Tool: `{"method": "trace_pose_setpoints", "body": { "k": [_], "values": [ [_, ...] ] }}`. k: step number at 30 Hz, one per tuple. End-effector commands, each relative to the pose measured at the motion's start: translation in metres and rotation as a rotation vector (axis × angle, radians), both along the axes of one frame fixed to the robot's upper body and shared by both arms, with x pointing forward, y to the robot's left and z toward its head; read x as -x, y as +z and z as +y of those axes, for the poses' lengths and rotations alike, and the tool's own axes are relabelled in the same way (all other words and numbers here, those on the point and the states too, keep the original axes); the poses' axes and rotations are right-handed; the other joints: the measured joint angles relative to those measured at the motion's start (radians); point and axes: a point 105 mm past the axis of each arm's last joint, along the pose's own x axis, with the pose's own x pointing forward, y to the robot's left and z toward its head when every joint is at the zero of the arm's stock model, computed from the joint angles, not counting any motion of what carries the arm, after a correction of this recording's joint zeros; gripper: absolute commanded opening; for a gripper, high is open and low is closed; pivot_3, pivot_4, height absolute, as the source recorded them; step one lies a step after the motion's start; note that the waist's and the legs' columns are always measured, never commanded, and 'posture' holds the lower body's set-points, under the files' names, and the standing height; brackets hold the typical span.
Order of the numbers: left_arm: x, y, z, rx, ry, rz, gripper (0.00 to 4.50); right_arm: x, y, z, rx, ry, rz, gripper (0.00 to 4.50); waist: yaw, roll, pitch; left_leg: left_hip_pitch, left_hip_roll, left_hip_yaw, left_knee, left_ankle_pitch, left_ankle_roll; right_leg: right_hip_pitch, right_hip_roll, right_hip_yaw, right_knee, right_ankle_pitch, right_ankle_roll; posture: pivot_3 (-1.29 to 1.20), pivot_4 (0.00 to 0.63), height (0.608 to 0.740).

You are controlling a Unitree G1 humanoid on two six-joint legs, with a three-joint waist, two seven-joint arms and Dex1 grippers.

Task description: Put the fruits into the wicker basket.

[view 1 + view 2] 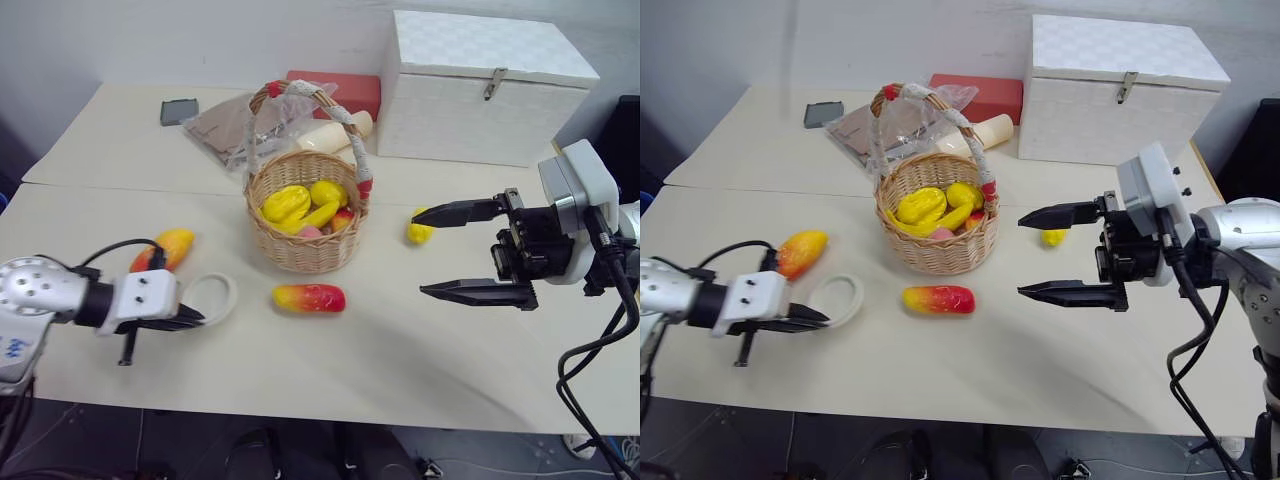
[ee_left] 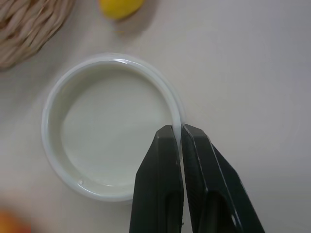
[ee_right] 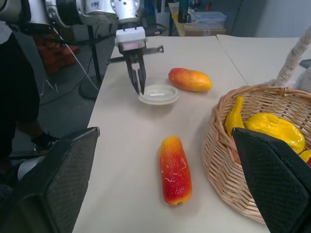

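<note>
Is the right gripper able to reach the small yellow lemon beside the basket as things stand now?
Probably yes. The right gripper stands open, and the lemon lies on bare table just beyond its upper finger, apart from the wicker basket. Nothing lies between them.

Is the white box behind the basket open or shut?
Shut. The white box's lid lies flat on it, and its metal latch hangs down over the front seam.
</note>
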Motion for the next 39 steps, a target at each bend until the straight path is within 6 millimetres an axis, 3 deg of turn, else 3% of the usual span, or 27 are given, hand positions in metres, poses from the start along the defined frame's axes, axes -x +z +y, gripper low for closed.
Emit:
{"method": "trace_pose_setpoints", "body": {
  "k": [1,6,9,12,17,19,22,27,30,33,36,39],
  "values": [
    [0.013,0.015,0.038,-0.031,0.176,-0.051,0.01,0.0,0.007,-0.001,-0.008,0.019,-0.038,4.5,-0.003,-0.001,0.001,0.0,0.0,0.0,0.0,0.0,0.0,0.0,0.0,0.0,0.0,0.0,0.0,0.0,0.15,0.74],
    [0.026,0.027,0.118,-0.053,0.53,-0.116,0.01,-0.001,0.008,0.0,-0.02,0.036,-0.035,4.5,-0.004,-0.003,0.002,0.0,0.0,-0.001,-0.001,-0.002,0.0,0.0,-0.001,-0.002,-0.001,-0.001,-0.002,0.0,0.15,0.74],
    [0.019,0.023,0.154,-0.11,0.655,-0.167,0.01,0.0,0.008,0.002,-0.025,0.053,-0.031,4.5,-0.002,-0.003,0.002,0.0,0.0,-0.001,-0.003,-0.003,0.001,-0.001,-0.002,-0.002,-0.001,-0.002,-0.003,0.0,0.15,0.74],
    [-0.002,0.023,0.173,-0.056,0.765,-0.219,0.01,-0.001,0.009,0.004,-0.027,0.064,-0.034,4.5,0.009,-0.003,0.001,0.0,-0.001,-0.001,-0.004,-0.003,0.001,-0.001,-0.003,-0.003,-0.002,-0.002,-0.004,0.0,0.15,0.74],
    [-0.036,0.008,0.176,0.005,0.82,-0.187,0.01,-0.003,0.014,0.007,-0.044,0.075,-0.034,4.5,0.012,-0.005,0.001,-0.003,-0.001,0.001,-0.006,-0.003,0.001,-0.004,-0.003,-0.003,-0.004,-0.001,-0.003,0.0,0.15,0.74],
    [-0.043,0.002,0.18,-0.004,0.861,-0.173,0.01,-0.003,0.013,0.007,-0.041,0.071,-0.036,4.5,0.011,-0.005,0.001,-0.011,-0.001,0.002,-0.004,-0.003,0.0,-0.014,-0.003,-0.003,-0.001,-0.001,-0.003,0.0,0.15,0.74],
    [-0.043,0.0,0.18,-0.03,0.833,-0.144,0.8,-0.003,0.013,0.007,-0.045,0.061,-0.039,4.5,0.001,-0.006,0.0,-0.021,0.002,0.008,0.002,-0.001,-0.005,-0.026,-0.001,-0.003,0.004,-0.001,-0.002,0.0,0.15,0.74],
    [-0.037,0.025,0.165,0.02,0.754,-0.142,2.33,0.001,0.014,0.005,-0.056,0.046,-0.042,4.5,-0.008,-0.005,0.0,-0.027,0.003,0.012,0.005,-0.001,-0.006,-0.036,-0.002,-0.003,0.009,-0.001,-0.002,0.0,0.15,0.74],
    [-0.029,0.054,0.134,0.139,0.667,-0.12,2.33,0.002,0.013,0.004,-0.059,0.035,-0.045,4.5,-0.012,-0.007,0.001,-0.027,0.003,0.011,0.008,0.0,-0.006,-0.035,-0.002,-0.003,0.013,-0.001,-0.002,0.0,0.15,0.74],
    [-0.038,0.085,0.102,0.294,0.663,-0.177,2.33,0.004,0.012,0.003,-0.063,0.03,-0.045,4.5,-0.011,-0.008,0.002,-0.027,0.003,0.009,0.013,0.0,-0.006,-0.034,-0.002,-0.004,0.017,-0.001,-0.002,0.0,0.15,0.74],
    [-0.05,0.09,0.077,0.365,0.713,-0.132,2.33,0.004,0.011,0.004,-0.067,0.027,-0.044,4.5,-0.004,-0.008,0.002,-0.025,0.001,0.007,0.014,0.003,-0.005,-0.032,-0.002,-0.004,0.019,0.0,0.0,0.0,0.15,0.74],
    [-0.062,0.082,0.059,0.38,0.783,-0.051,2.33,0.004,0.009,0.006,-0.069,0.028,-0.043,4.5,0.003,-0.008,0.002,-0.023,-0.001,0.007,0.014,0.005,-0.004,-0.03,-0.002,-0.003,0.022,0.002,0.001,0.0,0.15,0.74]
  ]
}}
